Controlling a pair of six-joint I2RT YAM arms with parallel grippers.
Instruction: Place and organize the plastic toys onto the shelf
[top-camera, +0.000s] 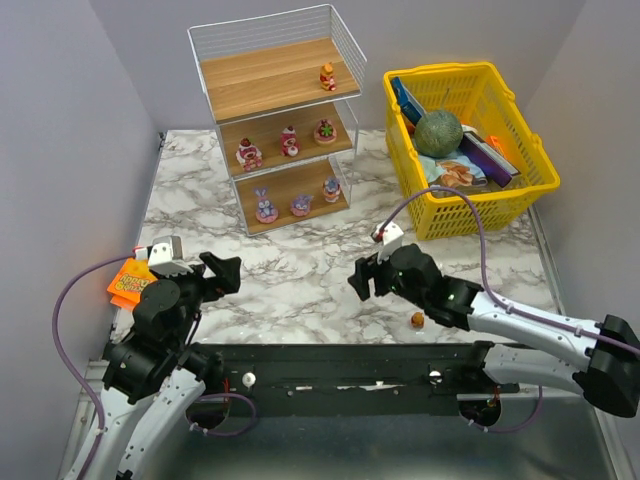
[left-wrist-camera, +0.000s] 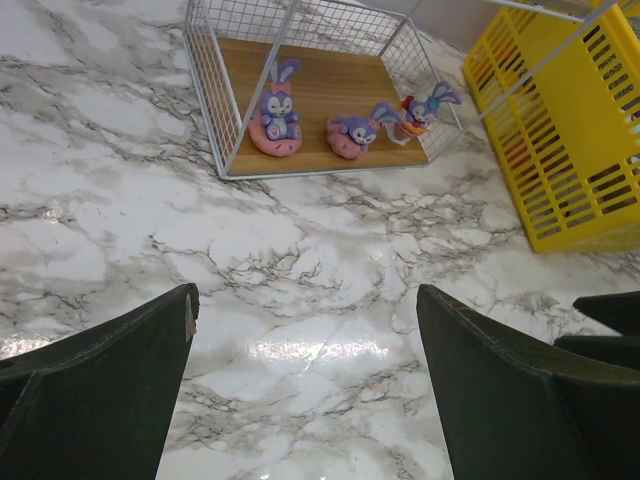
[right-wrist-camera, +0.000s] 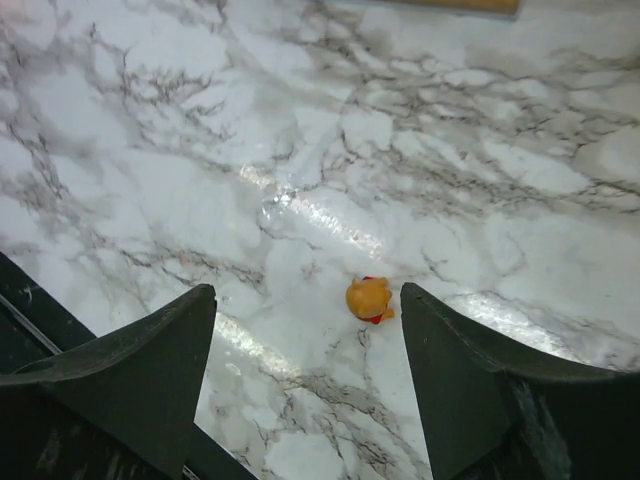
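The white wire shelf (top-camera: 222, 52) stands at the back. Its top board holds one orange-yellow toy (top-camera: 327, 77). The middle board holds three red-pink toys (top-camera: 290, 143). The bottom board holds three purple toys (top-camera: 300, 205), which also show in the left wrist view (left-wrist-camera: 278, 110). One orange-yellow toy (top-camera: 417, 320) lies on the marble near the front edge. In the right wrist view another (right-wrist-camera: 368, 299) lies below the open right gripper (right-wrist-camera: 307, 300), close to the right finger. The right gripper (top-camera: 362, 280) hovers empty. The left gripper (top-camera: 222, 275) (left-wrist-camera: 305, 300) is open and empty over bare marble.
A yellow lattice basket (top-camera: 520, 135) at the back right holds a green ball (top-camera: 438, 132) and books; its side shows in the left wrist view (left-wrist-camera: 560, 130). A flat orange packet (top-camera: 128, 282) lies at the left edge. A black rail runs along the table's near edge.
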